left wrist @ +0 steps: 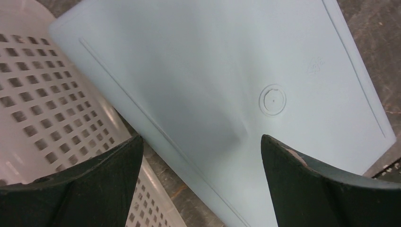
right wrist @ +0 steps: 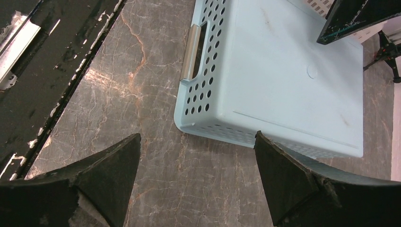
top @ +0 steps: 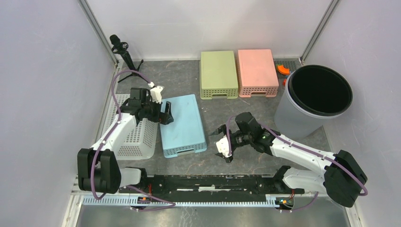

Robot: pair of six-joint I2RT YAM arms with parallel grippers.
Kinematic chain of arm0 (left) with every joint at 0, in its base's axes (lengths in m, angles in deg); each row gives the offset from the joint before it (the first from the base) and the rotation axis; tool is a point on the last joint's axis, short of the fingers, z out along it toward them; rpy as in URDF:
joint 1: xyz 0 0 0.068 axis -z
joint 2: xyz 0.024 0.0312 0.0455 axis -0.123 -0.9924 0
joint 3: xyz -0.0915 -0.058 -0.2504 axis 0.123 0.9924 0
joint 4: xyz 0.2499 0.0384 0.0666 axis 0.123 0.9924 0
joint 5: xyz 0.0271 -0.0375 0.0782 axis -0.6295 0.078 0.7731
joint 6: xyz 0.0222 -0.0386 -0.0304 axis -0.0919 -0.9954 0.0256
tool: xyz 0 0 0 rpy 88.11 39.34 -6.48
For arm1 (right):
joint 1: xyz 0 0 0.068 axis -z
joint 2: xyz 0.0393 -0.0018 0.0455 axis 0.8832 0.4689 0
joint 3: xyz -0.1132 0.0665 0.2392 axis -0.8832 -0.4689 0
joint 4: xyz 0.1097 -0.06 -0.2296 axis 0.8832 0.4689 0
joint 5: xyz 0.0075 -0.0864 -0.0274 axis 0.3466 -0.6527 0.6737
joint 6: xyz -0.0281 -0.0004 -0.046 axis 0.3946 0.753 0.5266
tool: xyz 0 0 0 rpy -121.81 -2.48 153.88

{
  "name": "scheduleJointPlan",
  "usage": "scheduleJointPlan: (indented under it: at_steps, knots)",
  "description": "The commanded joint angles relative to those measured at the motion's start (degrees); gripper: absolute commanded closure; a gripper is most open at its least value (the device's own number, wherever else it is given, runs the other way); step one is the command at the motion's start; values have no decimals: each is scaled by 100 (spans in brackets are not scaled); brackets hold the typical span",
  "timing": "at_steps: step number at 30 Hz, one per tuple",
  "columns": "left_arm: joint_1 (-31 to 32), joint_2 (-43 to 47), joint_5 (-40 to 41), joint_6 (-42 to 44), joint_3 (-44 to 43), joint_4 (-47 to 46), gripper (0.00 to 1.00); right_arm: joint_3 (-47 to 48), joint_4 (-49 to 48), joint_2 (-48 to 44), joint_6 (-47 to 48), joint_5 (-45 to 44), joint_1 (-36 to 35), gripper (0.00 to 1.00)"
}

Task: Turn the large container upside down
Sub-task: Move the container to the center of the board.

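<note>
Lying just beside blue basket (top: 182, 125) — white basket (top: 137, 139).

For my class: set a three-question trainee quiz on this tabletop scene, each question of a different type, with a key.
1. True or false: the blue basket lies with its flat bottom facing up.
2. Which container stands upright with its mouth open to the overhead camera? A) green basket B) grey bin C) pink basket
3. Fill in: the left gripper and the right gripper both have their jaws ____.

Key: 1 true; 2 B; 3 open
</note>
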Motion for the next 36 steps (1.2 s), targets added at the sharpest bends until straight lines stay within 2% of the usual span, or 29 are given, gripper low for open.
scheduleJointPlan:
  at_steps: [1,9,13,16,19,21,25,30,36]
  knots:
    - [-24,-162,-848,-274,-123,-141,0,-41,-39,-26,137,13,-43,5]
    - [-25,-273,-849,-249,-267,-138,0,-43,-18,-35,162,21,-82,4]
    - [-26,139,-585,-213,-362,-138,0,-34,3,-13,155,16,-101,4]
    - [-13,702,-790,-69,-381,-203,0,-34,-8,33,157,-17,-104,4]
    - [117,1309,-1211,491,-346,-106,0,-17,-24,112,123,-62,-107,4]
    - [316,1618,-1487,1422,-372,349,0,30,-36,141,31,-75,-99,2]
    - [933,1991,-1146,2666,-160,1175,0,145,-93,194,-278,-32,12,2]
    - [1170,2091,-1269,3207,60,1805,0,125,-327,76,-671,186,497,2]
    - [1497,2289,-1499,3393,297,2019,0,32,-485,-129,-822,274,1143,2]
